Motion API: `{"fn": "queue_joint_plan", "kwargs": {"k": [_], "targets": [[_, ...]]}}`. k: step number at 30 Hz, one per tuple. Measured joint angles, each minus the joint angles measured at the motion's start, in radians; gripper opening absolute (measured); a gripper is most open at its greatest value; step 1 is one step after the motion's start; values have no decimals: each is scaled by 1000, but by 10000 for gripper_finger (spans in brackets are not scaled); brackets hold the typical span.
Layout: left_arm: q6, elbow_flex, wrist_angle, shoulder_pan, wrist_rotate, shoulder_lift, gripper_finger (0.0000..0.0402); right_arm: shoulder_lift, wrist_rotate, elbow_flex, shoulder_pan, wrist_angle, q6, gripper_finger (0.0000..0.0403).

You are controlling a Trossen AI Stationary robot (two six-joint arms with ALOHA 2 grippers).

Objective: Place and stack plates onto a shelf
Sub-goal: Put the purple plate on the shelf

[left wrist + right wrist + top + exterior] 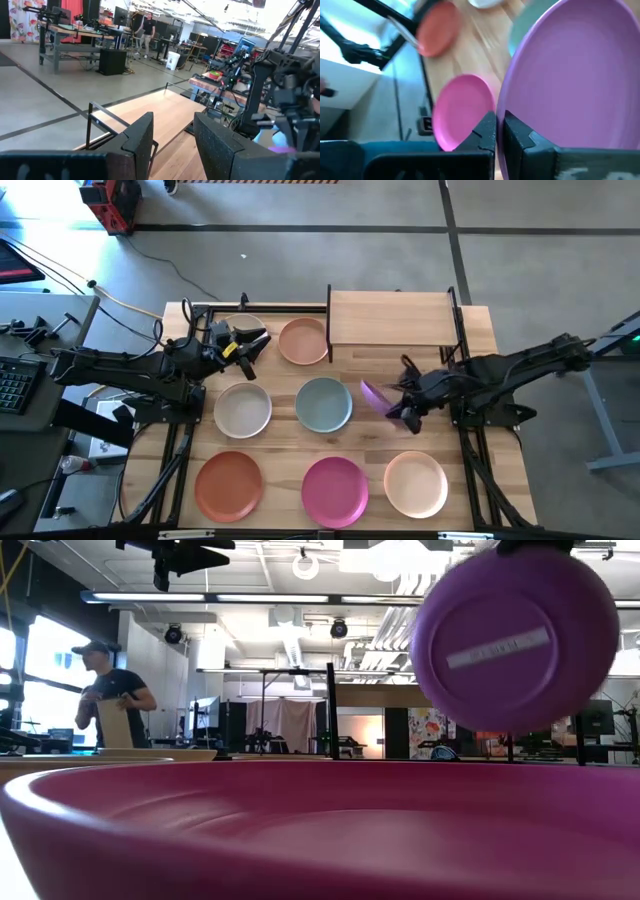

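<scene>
My right gripper (402,408) is shut on a purple plate (375,395), which it holds above the table just near of the shelf (392,318). The low view shows the plate's underside (515,640) high up. My left gripper (240,345) stands open and level over the far left of the table, above a partly hidden cream plate (243,328). A peach plate (303,340), an off-white plate (243,408), a grey-teal plate (323,403), a rust-orange plate (228,485), a magenta plate (335,488) and a pale pink plate (416,483) lie flat on the tabletop. My right gripper pinches the purple plate's rim (506,107) between its two fingers, one on the plate's inner face and one on its underside. The fingers come from the table's right side, slanting downward. The plate is lifted clear of the table and stands steeply tilted, almost on edge.
The shelf's light-wood board (155,112) on black uprights stands at the far middle-right, bare on top. Black frame rails run along the table's left and right sides. A person (110,690) stands in the room beyond the table.
</scene>
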Motion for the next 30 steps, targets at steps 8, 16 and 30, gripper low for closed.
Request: {"fn": "queue_joint_plan", "kwargs": {"k": [8, 16, 30], "targets": [[0, 0, 0, 0, 0, 0, 131, -116, 16, 0, -16, 97, -121, 0], [-2, 0, 5, 0, 0, 0, 131, -228, 87, 0, -59, 104, -351, 0], [-2, 0, 7, 0, 0, 0, 131, -277, 458, 0, -120, -12, -945, 0]]}}
